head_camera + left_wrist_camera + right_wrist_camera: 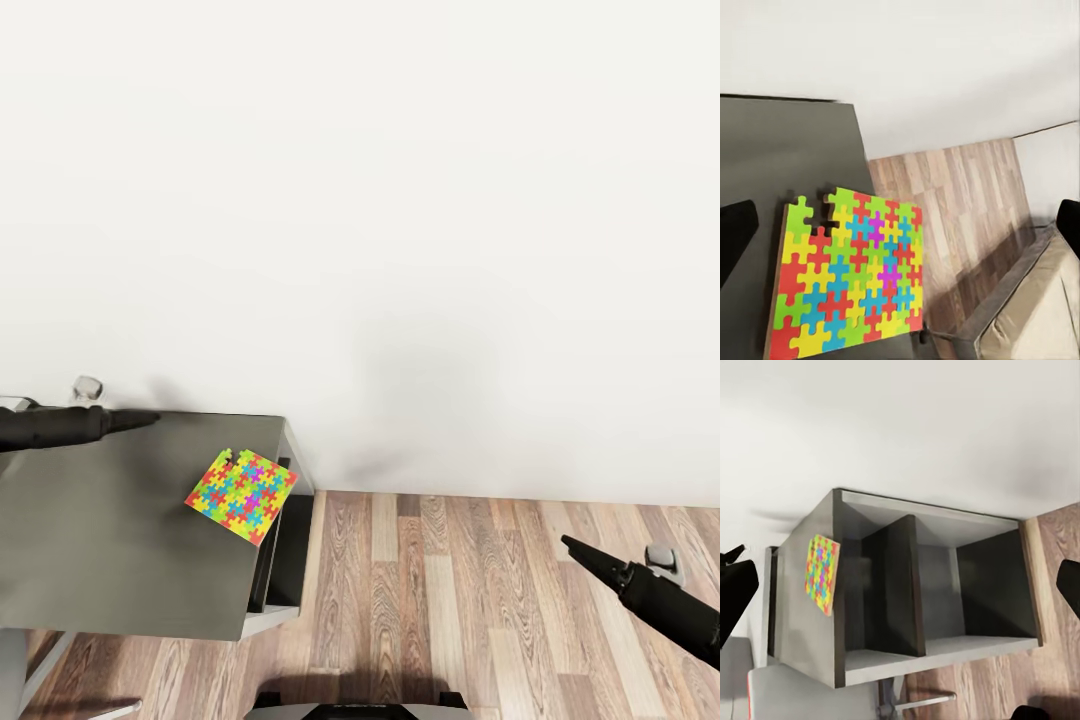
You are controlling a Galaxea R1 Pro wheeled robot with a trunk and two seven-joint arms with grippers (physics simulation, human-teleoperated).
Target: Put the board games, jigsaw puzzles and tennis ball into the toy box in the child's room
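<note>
Head view: one jigsaw puzzle (243, 495), a small flat square of red, yellow, green, blue and purple interlocking pieces, lies flat on a dark grey cabinet (110, 540) at the lower left, close to the cabinet's right edge and turned at an angle to it; one corner piece of the puzzle is missing, leaving a notch; a plain white wall (400, 200) takes up the upper part, and a wood-plank floor (480, 600) runs along the lower right; two black arms are in sight, one on each side; the left arm's fingers (135, 420) point right over the back edge of the cabinet top, above and apart from the puzzle; the right arm's fingers (580, 552) hang over the floor, well apart from the cabinet; from here I cannot tell how either pair stands

Left wrist view: the same puzzle (847, 277) sits near the cabinet's edge; one dark finger (735, 240) shows at each side of the frame, spread wide apart with nothing between them; a beige bed (1035, 315) lies beyond the floor

Right wrist view: the cabinet's front (922, 600) shows two open compartments; the puzzle (823, 574) lies on its top; two dark fingers (735, 592) stand wide apart, grasping nothing
</note>
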